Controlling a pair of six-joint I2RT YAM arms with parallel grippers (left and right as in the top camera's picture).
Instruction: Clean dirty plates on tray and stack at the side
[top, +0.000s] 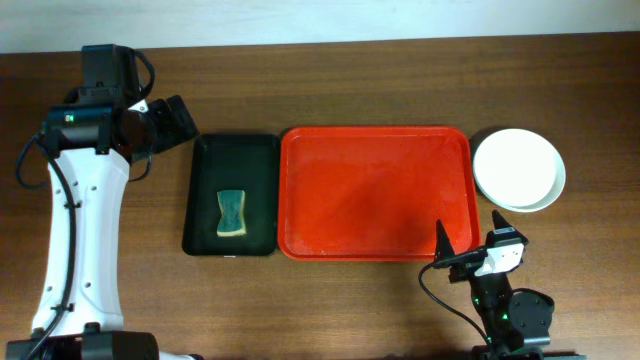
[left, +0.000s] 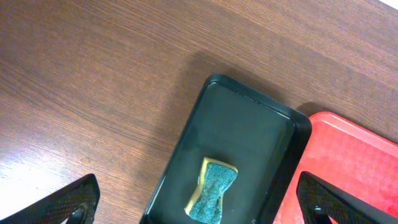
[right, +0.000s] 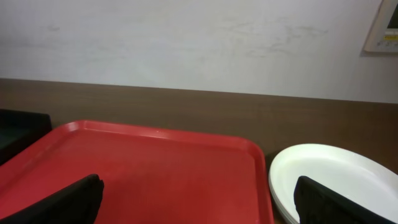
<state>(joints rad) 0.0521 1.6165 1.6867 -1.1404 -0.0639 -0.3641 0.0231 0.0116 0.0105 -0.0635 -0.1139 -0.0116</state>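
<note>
On a dark wood counter (top: 350, 80), we see the plates (top: 518, 168) gathered in one stack just beside the right edge of the red tray (top: 375, 190), standing on the counter itself and off the tray. The top plate is white and looks clean. Those under it show only as thin pale rims at the stack's near side, and we cannot tell their colour. The tray lies across the middle of the counter. Close against its left edge sits a smaller black tray (top: 205, 160), and in its near half lies a waisted sponge (top: 231, 213), green face up over a yellow layer.

The left hand (left: 198, 199) hangs above the counter by the far left corner of the black tray, released, its two dark fingers spread wide with nothing between them. Its camera looks down on the black tray, the sponge and a corner of the red tray. The right hand (right: 199, 199) sits low at the counter's near edge, close to the red tray's near right corner, likewise released and grasping nothing. Its camera looks across the tray toward a pale wall (right: 186, 43), with the plates at the right.
</note>
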